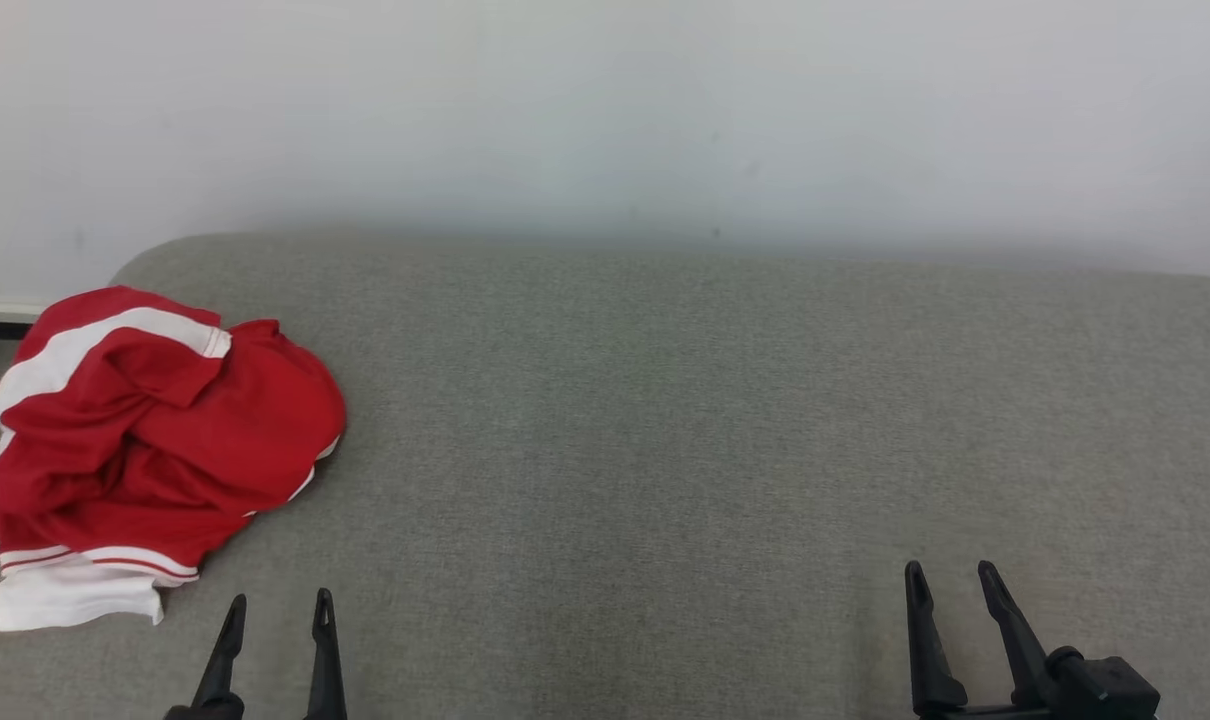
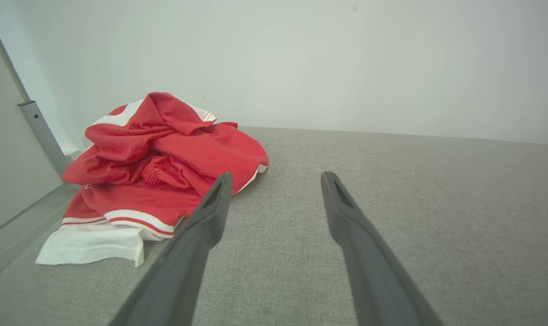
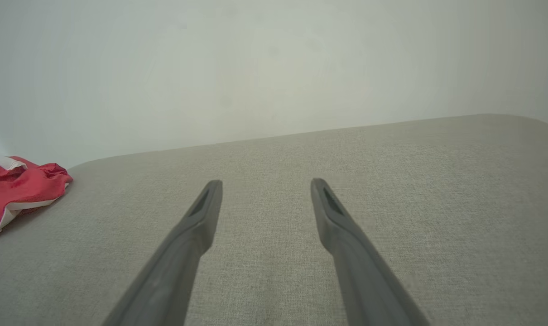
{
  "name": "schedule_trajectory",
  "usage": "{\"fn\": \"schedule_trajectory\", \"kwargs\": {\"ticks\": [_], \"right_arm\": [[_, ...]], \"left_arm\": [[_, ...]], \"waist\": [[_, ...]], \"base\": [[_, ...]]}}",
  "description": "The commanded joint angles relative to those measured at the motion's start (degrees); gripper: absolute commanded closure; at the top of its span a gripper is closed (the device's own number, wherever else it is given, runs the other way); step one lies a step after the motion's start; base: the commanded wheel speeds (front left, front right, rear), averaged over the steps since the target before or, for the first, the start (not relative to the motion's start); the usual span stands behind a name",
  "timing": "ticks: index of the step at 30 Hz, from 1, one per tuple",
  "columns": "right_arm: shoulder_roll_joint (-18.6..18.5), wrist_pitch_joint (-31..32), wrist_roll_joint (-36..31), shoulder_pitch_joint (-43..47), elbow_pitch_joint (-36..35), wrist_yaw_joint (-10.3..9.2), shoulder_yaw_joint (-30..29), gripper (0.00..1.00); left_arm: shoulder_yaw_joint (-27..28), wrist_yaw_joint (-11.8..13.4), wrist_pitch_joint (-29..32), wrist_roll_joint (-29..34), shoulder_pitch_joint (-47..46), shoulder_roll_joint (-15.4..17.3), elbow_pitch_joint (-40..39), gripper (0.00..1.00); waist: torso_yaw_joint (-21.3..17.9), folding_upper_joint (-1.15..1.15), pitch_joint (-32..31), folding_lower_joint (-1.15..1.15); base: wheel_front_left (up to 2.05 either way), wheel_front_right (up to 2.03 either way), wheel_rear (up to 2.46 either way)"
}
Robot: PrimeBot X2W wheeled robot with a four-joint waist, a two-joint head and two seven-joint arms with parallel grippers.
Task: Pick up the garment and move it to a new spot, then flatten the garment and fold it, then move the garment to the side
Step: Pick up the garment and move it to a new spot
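Note:
A crumpled red garment (image 1: 155, 440) with white stripes and a white hem lies bunched at the far left of the grey fabric surface (image 1: 665, 420). My left gripper (image 1: 277, 605) stands open at the lower left, just right of and below the garment's white hem, not touching it. In the left wrist view the garment (image 2: 161, 167) sits ahead and to the left of my open left gripper (image 2: 276, 179). My right gripper (image 1: 950, 575) is open at the lower right, far from the cloth. In the right wrist view the garment (image 3: 16, 190) peeks in at the left edge, well away from the right gripper (image 3: 265, 185).
A pale wall (image 1: 605, 110) rises behind the surface's back edge. At the far left the surface ends beside a grey metal post (image 2: 43, 133) and a panel. The garment's white hem lies close to that left edge.

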Motion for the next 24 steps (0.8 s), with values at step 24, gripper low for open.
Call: {"fn": "schedule_trajectory", "kwargs": {"ticks": [24], "right_arm": [[0.07,-0.06,0.84,1.21,1.06,-0.12,1.33,0.0]], "left_arm": [[2.43,0.94,-0.2,1.29,1.55,-0.05,0.88,0.0]], "waist": [[16.64,0.0,-1.22,0.0]], "base": [[0.0,0.0,0.0]]}}
